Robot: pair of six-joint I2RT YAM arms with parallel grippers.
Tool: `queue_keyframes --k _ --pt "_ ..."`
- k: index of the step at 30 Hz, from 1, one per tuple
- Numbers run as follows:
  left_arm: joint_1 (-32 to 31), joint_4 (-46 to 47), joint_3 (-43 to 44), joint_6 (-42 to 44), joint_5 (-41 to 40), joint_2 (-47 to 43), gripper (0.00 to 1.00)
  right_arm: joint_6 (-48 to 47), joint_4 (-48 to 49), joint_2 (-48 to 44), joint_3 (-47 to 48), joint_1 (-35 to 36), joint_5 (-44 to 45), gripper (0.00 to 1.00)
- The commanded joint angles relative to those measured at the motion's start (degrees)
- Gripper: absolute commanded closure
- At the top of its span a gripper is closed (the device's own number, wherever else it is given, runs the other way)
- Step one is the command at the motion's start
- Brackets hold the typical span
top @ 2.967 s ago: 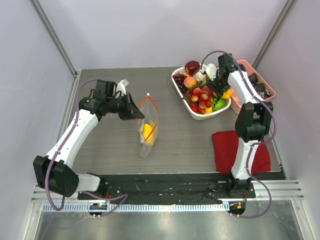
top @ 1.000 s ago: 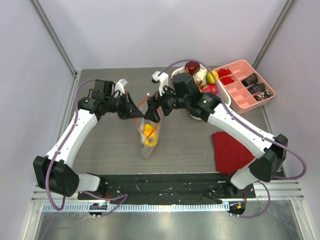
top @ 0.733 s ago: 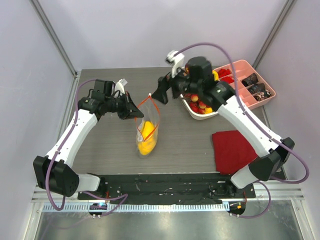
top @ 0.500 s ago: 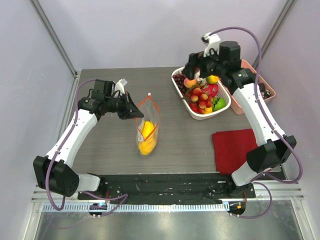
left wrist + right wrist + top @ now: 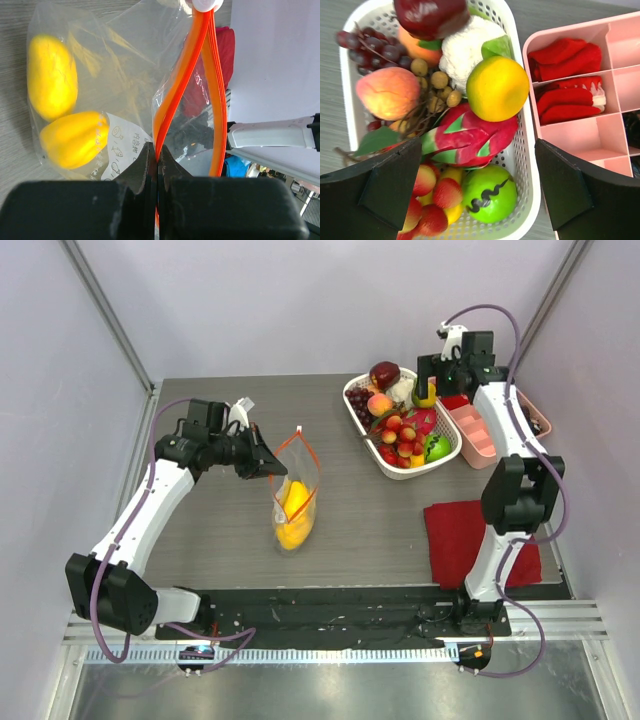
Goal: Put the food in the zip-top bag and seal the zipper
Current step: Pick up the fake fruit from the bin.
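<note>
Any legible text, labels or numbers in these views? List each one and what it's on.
White print on the zip-top bag: small round icons and tiny characters, too small and blurred to read.
White basket, pink tray, red cloth: no text visible.
Nothing else readable in any view.

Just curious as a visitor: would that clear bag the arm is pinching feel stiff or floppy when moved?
Probably floppy: the zip-top bag is crinkled, held only where the left gripper pinches its zipper. The yellow food pieces sit at its bottom, so it would likely swing bottom-heavy. Its thin film looks light and slippery.
</note>
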Motion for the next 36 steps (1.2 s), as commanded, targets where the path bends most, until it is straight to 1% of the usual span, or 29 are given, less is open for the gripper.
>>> queue_keyframes --k 1,7,19,20,23,26,27,29,30,34,36 --pt "0.0 1.2 1.0 0.6 0.7 -1.6 1.00 -3.8 3.4 3.5 5.4 0.6 1.6 0.00" --pt "-0.1 0.9 1.2 0.9 0.5 -1.2 1.00 -4.9 3.9 9.9 9.1 0.8 0.5 0.00" --pt "0.0 0.9 1.1 1.3 0.3 -0.3 1.00 -7.3 6.7 14.8 9.2 0.8 1.0 0.00" --pt "0.0 0.8 1.2 1.4 0.4 -0.2 1.00 -7.5 6.7 15.2 9.3 0.7 1.1 0.02" --pt "0.0 0.6 1.2 1.4 0.2 -0.2 1.00 -7.8 6.7 15.1 9.3 0.7 1.2 0.09" --pt "0.0 0.3 1.3 1.7 -0.1 -0.5 1.00 -8.7 6.7 12.6 8.2 0.8 1.1 0.22" --pt "0.0 0.2 1.4 1.8 -0.1 -0.7 1.00 -8.8 6.6 11.8 7.5 0.7 1.3 0.32" --pt "0.0 0.2 1.2 1.9 -0.2 -0.8 1.00 -9.5 6.7 9.3 6.8 0.8 1.4 0.40" --pt "0.0 0.2 1.3 1.9 -0.1 -1.0 1.00 -9.7 6.6 8.2 6.2 0.8 1.5 0.45" --pt "0.0 0.2 1.5 1.8 -0.1 -1.1 1.00 -10.3 5.6 3.7 6.1 0.7 0.9 0.51" --pt "0.0 0.0 1.7 1.8 -0.2 -1.2 1.00 -9.6 3.8 0.7 7.1 0.7 -1.9 0.54"
